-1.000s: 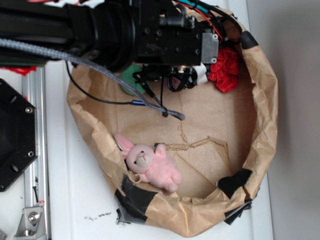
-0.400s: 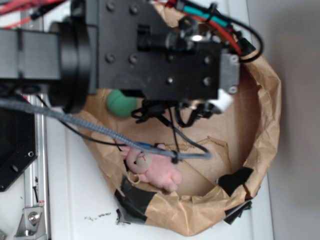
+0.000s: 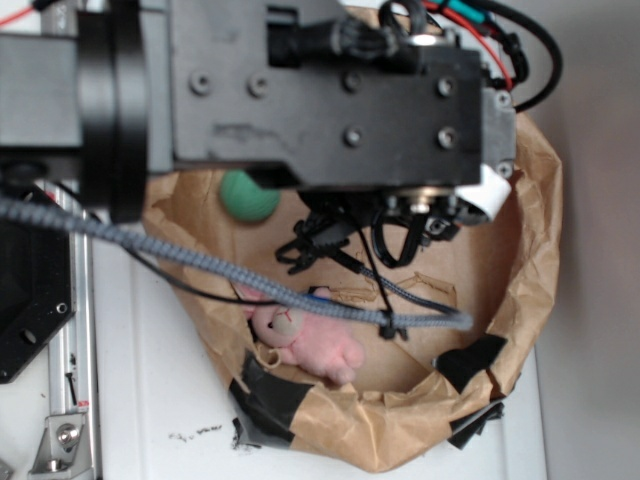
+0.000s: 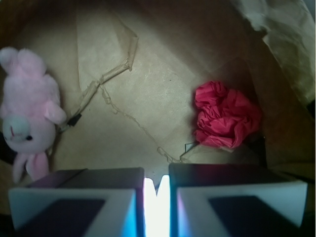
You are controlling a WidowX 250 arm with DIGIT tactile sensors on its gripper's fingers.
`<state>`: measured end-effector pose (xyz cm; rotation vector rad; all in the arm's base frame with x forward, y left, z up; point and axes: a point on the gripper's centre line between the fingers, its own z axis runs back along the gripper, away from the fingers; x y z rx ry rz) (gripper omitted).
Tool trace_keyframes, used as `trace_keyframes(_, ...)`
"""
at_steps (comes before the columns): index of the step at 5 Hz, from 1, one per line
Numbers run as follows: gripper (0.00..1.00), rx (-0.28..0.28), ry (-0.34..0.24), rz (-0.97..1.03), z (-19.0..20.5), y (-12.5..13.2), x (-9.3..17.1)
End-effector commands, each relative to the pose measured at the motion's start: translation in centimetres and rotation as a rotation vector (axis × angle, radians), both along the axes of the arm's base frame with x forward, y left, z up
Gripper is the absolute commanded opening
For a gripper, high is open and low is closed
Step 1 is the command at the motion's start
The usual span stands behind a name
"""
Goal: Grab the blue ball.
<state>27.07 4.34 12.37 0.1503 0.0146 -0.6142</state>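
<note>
— Where is your blue ball?

— You can't find it in either view. The exterior camera is mostly filled by your arm (image 3: 300,90), which hangs over the upper half of the brown paper nest (image 3: 535,250), so whatever lies under it is hidden from you.

— And the pincer?

— In your wrist view the gripper (image 4: 157,180) sits at the bottom edge, its two jaws drawn nearly together with only a thin bright slit between them. You see nothing gripped there; read it as clenched on nothing.

— What else is in the nest?

— Your mint-green ball (image 3: 248,195) peeks out from under the arm at the upper left, close to the paper wall. The pink plush bunny (image 3: 300,340) lies at the lower left against the rim, just above a patch of black tape (image 3: 268,388). The wrist camera shows that same bunny at its left edge, and a crumpled red cloth (image 4: 226,116) to the right on the paper floor, well apart from the bunny. A grey braided cable (image 3: 200,262) crosses over the nest from the left, passing just above the bunny.
</note>
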Motion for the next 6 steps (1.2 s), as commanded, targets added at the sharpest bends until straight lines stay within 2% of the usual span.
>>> trace_keyframes(1, 1.0, 0.044, -0.121, -0.097, 0.1, 0.4, -0.4)
trace_keyframes(2, 1.0, 0.09, -0.169, -0.209, -0.6, 1.7, -0.7)
trace_keyframes(3, 1.0, 0.124, -0.126, -0.242, -1.7, 2.9, -1.1)
trace_keyframes(4, 1.0, 0.111, -0.067, -0.255, -2.5, 3.9, -1.3)
trace_keyframes(6, 1.0, 0.099, -0.013, -0.258, -4.5, 5.3, -1.4)
